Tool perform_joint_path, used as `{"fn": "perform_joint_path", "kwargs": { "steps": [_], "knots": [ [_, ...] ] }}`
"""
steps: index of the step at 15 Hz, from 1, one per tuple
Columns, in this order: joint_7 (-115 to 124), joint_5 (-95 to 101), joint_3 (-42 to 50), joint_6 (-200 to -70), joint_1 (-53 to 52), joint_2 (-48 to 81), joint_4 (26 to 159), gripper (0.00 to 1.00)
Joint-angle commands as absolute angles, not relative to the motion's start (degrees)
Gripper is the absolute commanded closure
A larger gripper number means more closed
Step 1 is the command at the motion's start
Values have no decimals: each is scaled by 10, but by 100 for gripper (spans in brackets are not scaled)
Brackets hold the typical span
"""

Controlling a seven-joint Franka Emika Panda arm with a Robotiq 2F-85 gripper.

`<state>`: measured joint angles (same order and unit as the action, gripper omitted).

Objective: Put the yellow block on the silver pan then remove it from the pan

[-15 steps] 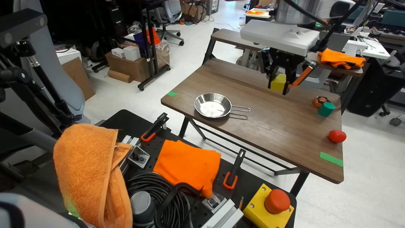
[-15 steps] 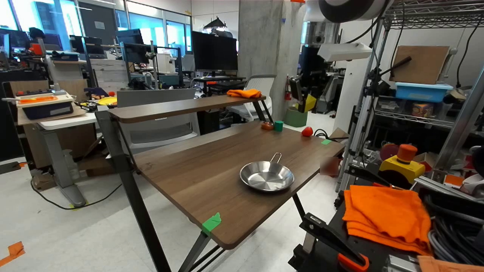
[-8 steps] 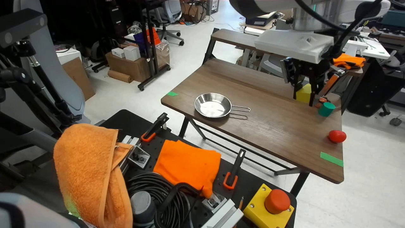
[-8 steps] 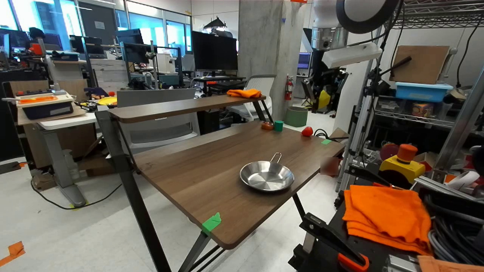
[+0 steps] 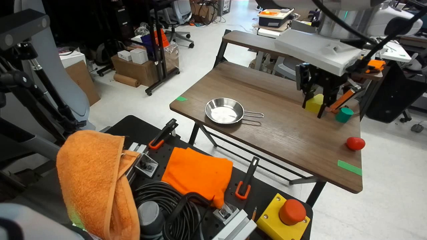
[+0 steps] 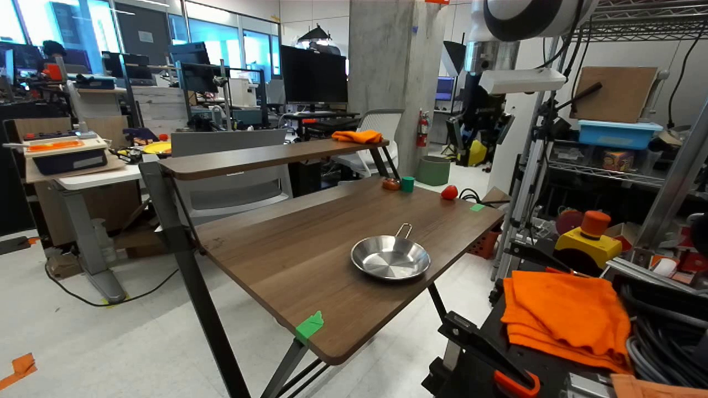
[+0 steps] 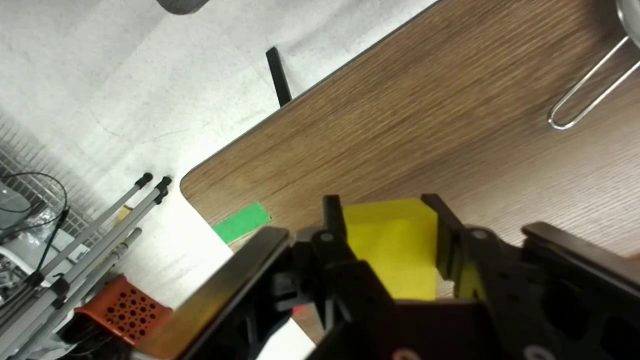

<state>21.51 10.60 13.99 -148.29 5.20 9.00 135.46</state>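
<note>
Since the black two-finger gripper (image 7: 384, 206) is closed on the chunky bright yellow block (image 5: 314, 102) in the air above the brown wooden table (image 5: 280, 130), what matters is the sideways gap to the round shallow silver metal pan (image 5: 225, 111): empty, well apart, thin wire handle (image 7: 602, 95) toward the block's end; probably carry to pan next, unless already removed, can't tell

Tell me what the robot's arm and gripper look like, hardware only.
The arm is white with rounded links, one ringed in black, and a shiny metal cylinder near the wrist. Below that sits a flat white housing. Thick black cables run along the outside. The gripper is black, with two jointed fingers and an orange strip on one side. Any lettering is too small to read.
</note>
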Motion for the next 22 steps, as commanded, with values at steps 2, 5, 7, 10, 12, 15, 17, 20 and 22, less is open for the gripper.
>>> {"fn": "perform_joint_path", "kwargs": {
  "steps": [2,5,7,10,12,15,17,20,22],
  "knots": [
    [194,77,134,-1426,65,95,1331,83],
    [228,104,142,-1395,62,107,1300,83],
    [240,114,144,-1378,61,115,1274,83],
    [250,124,145,-1344,61,139,1225,83],
    [239,117,145,-1329,65,160,1196,83],
    [217,96,141,-1326,73,187,1170,83],
    [166,72,131,-1369,85,195,1176,83],
    [106,51,122,-1416,97,207,1188,83],
    [71,37,116,-1442,105,213,1196,83]
  ]
}}
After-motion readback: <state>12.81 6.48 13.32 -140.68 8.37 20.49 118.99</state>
